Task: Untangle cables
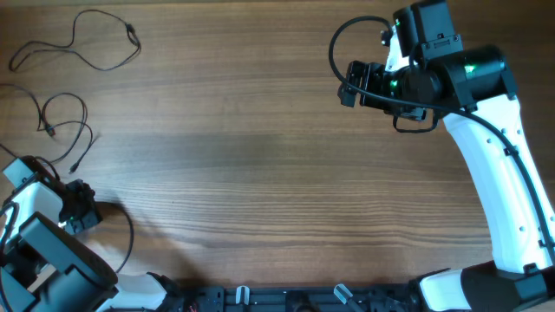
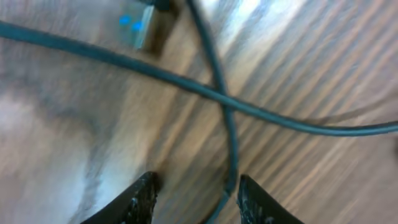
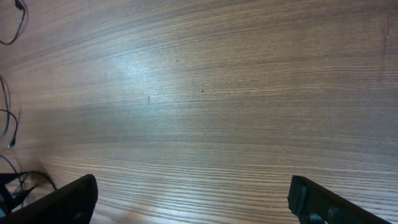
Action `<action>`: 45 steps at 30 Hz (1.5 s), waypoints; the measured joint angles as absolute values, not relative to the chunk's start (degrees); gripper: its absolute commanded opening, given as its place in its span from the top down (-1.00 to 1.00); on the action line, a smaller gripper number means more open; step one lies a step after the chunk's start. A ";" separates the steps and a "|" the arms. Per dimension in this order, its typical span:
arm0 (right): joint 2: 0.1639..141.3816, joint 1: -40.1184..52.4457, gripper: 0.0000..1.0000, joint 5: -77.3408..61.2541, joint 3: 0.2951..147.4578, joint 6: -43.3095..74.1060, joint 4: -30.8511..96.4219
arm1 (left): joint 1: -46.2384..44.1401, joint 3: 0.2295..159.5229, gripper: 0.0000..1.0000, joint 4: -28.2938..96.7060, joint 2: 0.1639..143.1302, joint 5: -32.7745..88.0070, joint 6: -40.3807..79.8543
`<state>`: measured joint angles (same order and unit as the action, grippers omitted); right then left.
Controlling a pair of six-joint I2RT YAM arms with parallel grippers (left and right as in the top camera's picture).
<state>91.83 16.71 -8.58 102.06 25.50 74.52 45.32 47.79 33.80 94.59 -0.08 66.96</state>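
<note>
Two loose loops of thin black cable lie at the table's far left: one [image 1: 91, 39] at the top corner, another [image 1: 65, 121] below it, trailing toward my left arm [image 1: 35, 204]. In the left wrist view two cable strands cross [image 2: 225, 99] close under the camera. One strand [image 2: 231, 168] runs down between the fingers, right beside the right finger [image 2: 255, 202]. A small plug end [image 2: 142, 26] lies beyond. My left gripper [image 2: 196, 182] has its jaws partly apart and not pinching the strand. My right gripper [image 1: 349, 84] hangs wide open over bare wood, far from the cables.
The wooden table [image 1: 260, 173] spans the view. My right arm [image 1: 494, 173] runs along the right side, with its own thicker black cable looping above the wrist [image 1: 347, 39]. The right wrist view shows cable bits [image 3: 9, 118] at its left edge.
</note>
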 measured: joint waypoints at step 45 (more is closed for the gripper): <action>91.83 16.71 -1.00 -8.58 102.06 25.50 76.82 | 56.71 67.16 -0.05 31.77 99.98 6.15 60.97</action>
